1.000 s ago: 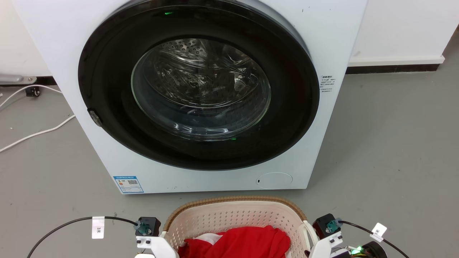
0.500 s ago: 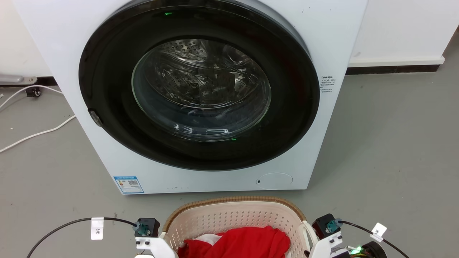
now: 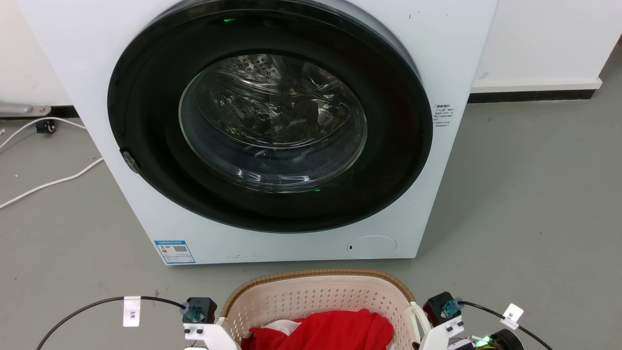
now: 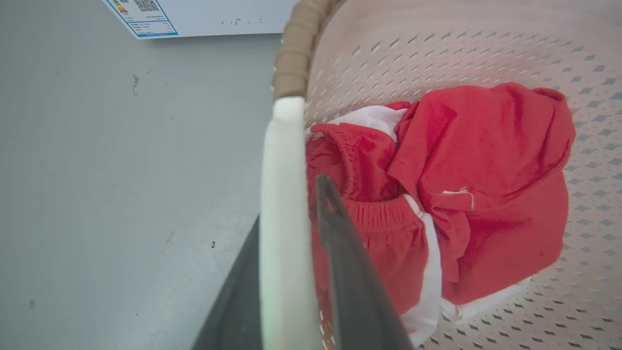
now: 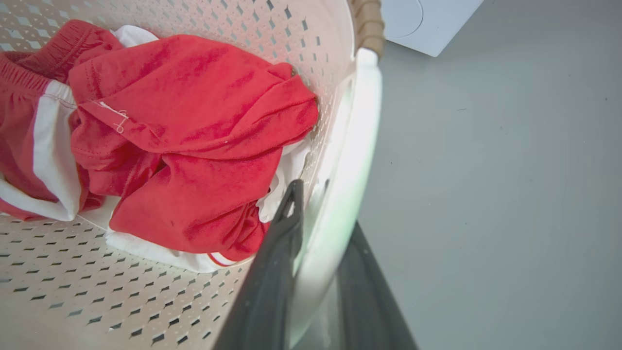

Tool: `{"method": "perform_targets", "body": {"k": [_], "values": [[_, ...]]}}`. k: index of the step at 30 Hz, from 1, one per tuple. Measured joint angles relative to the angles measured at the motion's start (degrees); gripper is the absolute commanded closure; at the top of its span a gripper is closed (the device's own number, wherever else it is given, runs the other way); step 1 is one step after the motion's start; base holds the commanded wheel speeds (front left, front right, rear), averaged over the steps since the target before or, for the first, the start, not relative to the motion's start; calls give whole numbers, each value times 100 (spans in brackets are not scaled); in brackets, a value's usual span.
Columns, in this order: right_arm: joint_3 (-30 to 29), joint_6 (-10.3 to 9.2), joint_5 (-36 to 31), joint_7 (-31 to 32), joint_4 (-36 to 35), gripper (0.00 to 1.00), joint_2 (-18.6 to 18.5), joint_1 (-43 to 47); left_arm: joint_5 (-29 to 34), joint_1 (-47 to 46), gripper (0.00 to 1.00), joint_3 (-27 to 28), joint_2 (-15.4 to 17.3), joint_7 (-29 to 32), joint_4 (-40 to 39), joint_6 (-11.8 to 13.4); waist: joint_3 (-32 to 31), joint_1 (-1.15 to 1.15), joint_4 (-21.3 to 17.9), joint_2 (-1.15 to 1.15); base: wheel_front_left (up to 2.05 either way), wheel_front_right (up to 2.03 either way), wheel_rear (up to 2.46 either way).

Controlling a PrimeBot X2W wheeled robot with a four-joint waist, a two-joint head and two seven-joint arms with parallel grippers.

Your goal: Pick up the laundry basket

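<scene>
The laundry basket point(image 3: 316, 275), cream with a brown woven-look rim, is at the bottom of the head view, in front of the washer. Red and white clothes point(image 3: 335, 330) lie in it. In the left wrist view my left gripper point(image 4: 289, 204) is shut on the basket's white left handle point(image 4: 284, 160), one dark finger on each side. My right gripper point(image 5: 324, 206) is likewise shut on the white right handle point(image 5: 352, 146). The wrist mounts of both arms point(image 3: 200, 316) point(image 3: 444, 316) flank the basket. Whether the basket rests on the floor cannot be told.
A white front-loading washer point(image 3: 146, 209) with its round dark door point(image 3: 272, 121) shut stands just beyond the basket. White cables point(image 3: 48, 182) trail over the grey floor at the left. A wall with a dark skirting point(image 3: 534, 91) runs at the back right.
The whole head view has shifted slightly downward, the basket a little more than the washer. Both grippers stay on the handles.
</scene>
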Motion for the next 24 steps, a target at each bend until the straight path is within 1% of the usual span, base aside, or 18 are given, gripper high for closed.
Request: {"method": "perform_targets", "body": {"k": [24], "values": [[-36,0,-55,7,0,100,5,39,-352,-29,100,-339,15,-49,40,0,-18,0,13,0,0,0,0]]}}
